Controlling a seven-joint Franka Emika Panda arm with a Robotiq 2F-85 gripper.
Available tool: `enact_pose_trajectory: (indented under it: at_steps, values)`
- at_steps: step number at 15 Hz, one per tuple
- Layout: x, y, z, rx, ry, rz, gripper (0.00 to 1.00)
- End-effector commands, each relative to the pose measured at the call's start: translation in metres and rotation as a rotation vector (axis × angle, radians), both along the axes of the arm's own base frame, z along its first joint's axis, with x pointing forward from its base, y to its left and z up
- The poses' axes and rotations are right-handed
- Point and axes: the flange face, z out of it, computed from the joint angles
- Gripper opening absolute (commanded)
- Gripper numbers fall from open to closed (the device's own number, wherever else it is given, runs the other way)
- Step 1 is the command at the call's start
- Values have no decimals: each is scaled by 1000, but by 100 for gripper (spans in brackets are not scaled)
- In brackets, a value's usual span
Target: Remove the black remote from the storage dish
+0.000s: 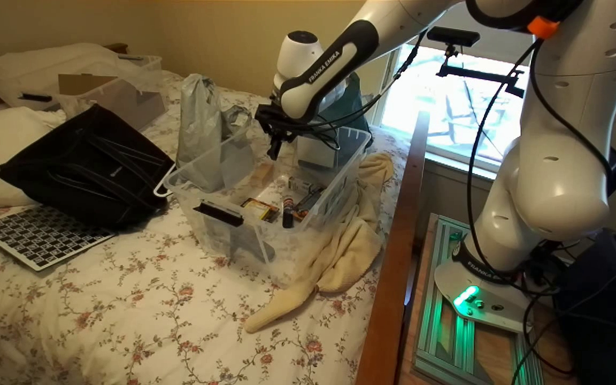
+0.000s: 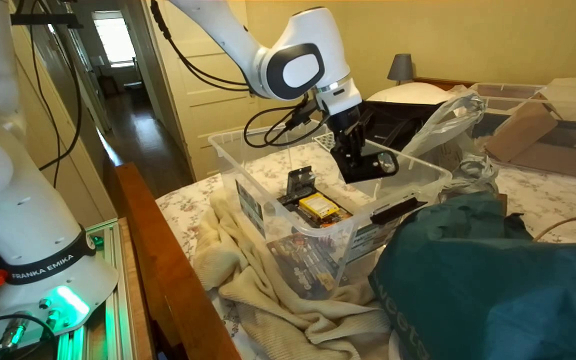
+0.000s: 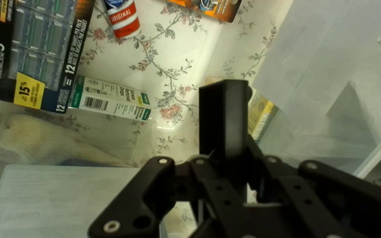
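Black bag: left in an exterior view, partly over the checkered board.
Grey plastic bag: upright, just beside the storage dish.
Storage dish: clear bin on the flowered bedspread, a Gillette pack, a striped can and an earwax-drops box inside.
Black remote: I cannot tell it from the dark shapes in the dish or at my gripper.
Gripper: over the dish, its tip one dark block in my wrist view; I cannot tell whether the fingers are together or clamped on something.
Blanket: bunched between dish and wooden rail.
Arm: right, green light on its base.
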Motion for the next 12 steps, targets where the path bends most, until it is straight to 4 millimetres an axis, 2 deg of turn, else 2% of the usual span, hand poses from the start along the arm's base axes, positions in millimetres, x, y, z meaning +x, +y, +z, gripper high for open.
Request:
enact_pose_trajectory:
  at_steps: [1, 7, 12]
  values:
    - [-5, 5, 35, -60, -35, 43, 3]
    - [-5, 15, 90, -143, -113, 121, 3]
    - [9, 36, 107, -80, -170, 183, 3]
